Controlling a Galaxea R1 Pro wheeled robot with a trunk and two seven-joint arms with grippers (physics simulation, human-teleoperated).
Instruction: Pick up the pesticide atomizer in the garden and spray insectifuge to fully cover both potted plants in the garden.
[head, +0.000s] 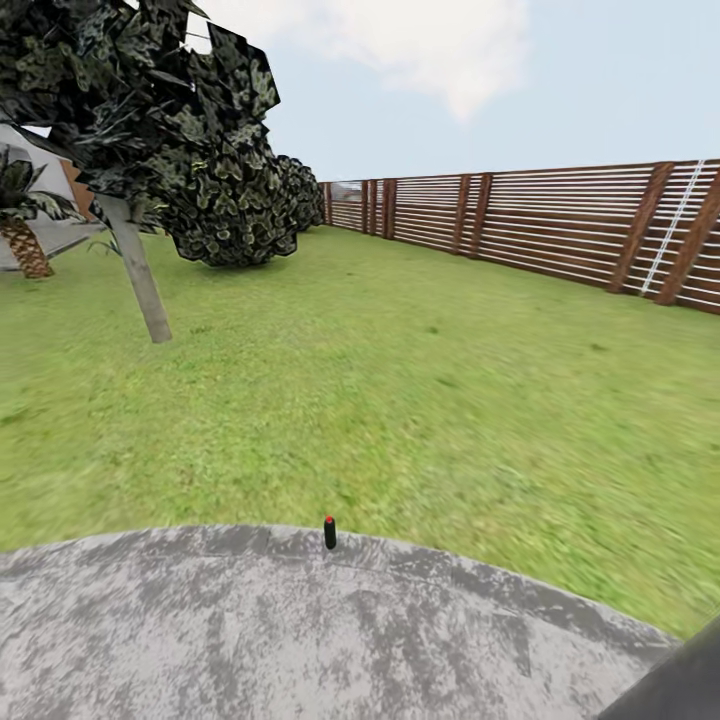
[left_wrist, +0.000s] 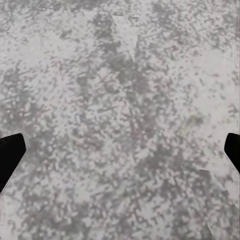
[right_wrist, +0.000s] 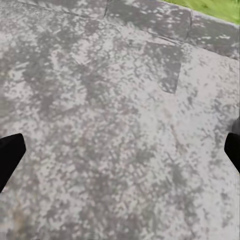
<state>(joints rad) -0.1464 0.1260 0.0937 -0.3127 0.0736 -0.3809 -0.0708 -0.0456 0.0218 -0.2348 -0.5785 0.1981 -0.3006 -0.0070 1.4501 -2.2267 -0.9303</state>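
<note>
Grey mottled patio (head: 250, 630) fills the foreground, its curved edge meeting the lawn (head: 400, 380). Pesticide atomizer (head: 329, 533) stands upright at that edge, a small dark bottle with a red tip. Left gripper (left_wrist: 120, 150) and right gripper (right_wrist: 120, 150) each hang over bare paving, dark fingertips (left_wrist: 10, 150) spread wide at the frame sides, nothing held. Farther out: a slanting tree trunk (head: 140, 275), dark shrubs (head: 220, 200), a palm (head: 22, 240), and a brown slatted fence (head: 560, 225).
</note>
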